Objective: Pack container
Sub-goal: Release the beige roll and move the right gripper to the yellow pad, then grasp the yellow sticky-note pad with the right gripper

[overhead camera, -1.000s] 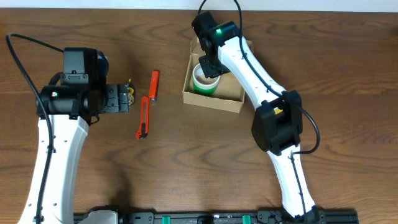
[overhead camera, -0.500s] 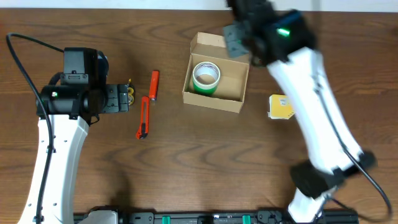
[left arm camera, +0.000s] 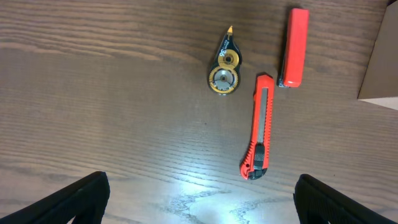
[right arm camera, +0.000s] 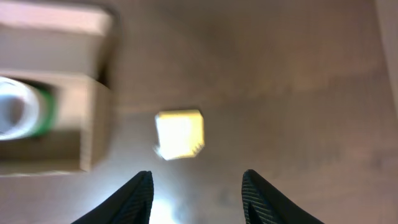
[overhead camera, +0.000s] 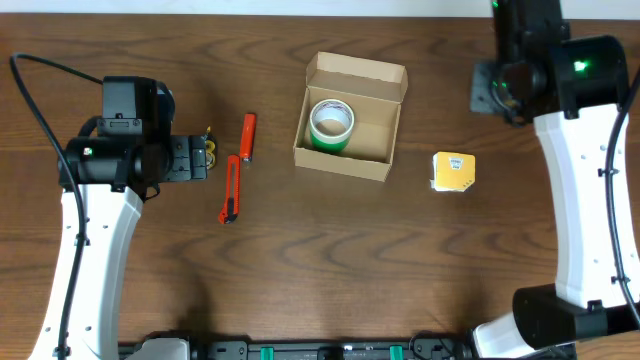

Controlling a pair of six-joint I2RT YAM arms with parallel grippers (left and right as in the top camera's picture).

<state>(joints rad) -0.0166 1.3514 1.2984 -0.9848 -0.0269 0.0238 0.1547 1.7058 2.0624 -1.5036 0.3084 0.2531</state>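
Note:
The tan cardboard container (overhead camera: pixel 378 155) sits open at the table's middle back, flap lid up, with a green tape roll (overhead camera: pixel 331 124) standing in its left half. It also shows blurred in the right wrist view (right arm camera: pixel 59 134). A small yellow pad (overhead camera: pixel 452 171) lies to its right on the table, also in the right wrist view (right arm camera: pixel 179 135). My right gripper (right arm camera: pixel 198 193) is open and empty, high at the back right (overhead camera: pixel 497 90). My left gripper (left arm camera: pixel 199 199) is open and empty, at the left (overhead camera: pixel 195 160), near an orange box cutter (left arm camera: pixel 260 126).
An orange rectangular bar (overhead camera: pixel 248 137), the box cutter (overhead camera: pixel 231 188) and a small black and yellow correction tape dispenser (left arm camera: pixel 225 64) lie left of the container. The bar also shows in the left wrist view (left arm camera: pixel 294 46).
My right arm has left the container, where the green tape roll now stands, and swung up and to the right. The left arm has not moved.

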